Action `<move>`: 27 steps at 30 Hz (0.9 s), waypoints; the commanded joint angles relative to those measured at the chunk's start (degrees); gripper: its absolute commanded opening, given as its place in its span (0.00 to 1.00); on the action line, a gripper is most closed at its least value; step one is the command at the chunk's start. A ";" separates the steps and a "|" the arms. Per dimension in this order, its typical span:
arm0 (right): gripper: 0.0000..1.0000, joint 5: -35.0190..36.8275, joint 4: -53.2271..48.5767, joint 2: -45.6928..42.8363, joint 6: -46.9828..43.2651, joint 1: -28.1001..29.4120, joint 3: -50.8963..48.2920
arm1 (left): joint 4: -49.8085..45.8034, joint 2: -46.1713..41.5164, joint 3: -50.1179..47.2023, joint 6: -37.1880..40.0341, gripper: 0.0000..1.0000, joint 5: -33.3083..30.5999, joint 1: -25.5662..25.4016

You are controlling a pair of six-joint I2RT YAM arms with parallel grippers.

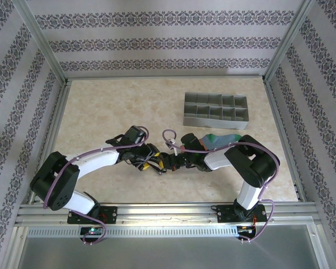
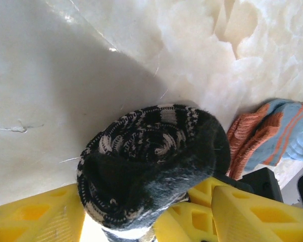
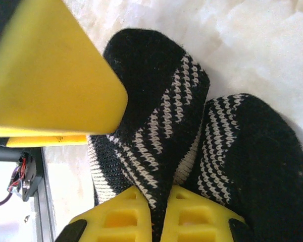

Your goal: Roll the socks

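At frame bottom, my right gripper [image 3: 159,196] pinches the black striped sock [image 3: 156,101] taut. My left gripper [image 2: 136,212] sits part open around its rolled end, likely against unwinding.

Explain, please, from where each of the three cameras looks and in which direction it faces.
Top external: fixed above and behind, looking down on the table; the left arm and right arm reach inward.
Left wrist: on the left arm, low over the table, facing the rolled black striped sock; the left claw flanks it with yellow fingers.
Right wrist: close above the same sock, which is pinched in the right claw.
Shared: both wrist views show the black striped sock; left wrist and top views share the blue-teal sock.
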 commanded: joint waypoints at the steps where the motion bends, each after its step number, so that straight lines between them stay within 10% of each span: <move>1: 0.00 7.76 -19.04 5.82 0.63 -0.94 -3.97 | -0.27 1.85 1.77 2.66 0.65 -0.08 -0.99; 6: 0.00 7.95 -19.99 6.03 -0.26 -1.21 -3.21 | -3.52 6.46 3.26 5.14 0.58 0.10 -1.35; 12: 0.00 7.83 -27.21 8.01 -8.67 -0.35 3.23 | -8.63 4.85 -2.55 1.37 0.02 -3.44 -1.35; 19: 0.09 8.11 -38.01 10.28 -26.50 7.69 18.17 | -18.18 -8.95 -11.54 -6.08 0.00 -5.77 -2.61; 27: 0.49 22.71 -23.55 -11.78 -27.36 13.65 5.05 | -20.52 -9.35 -10.93 -10.87 0.00 -7.03 -3.72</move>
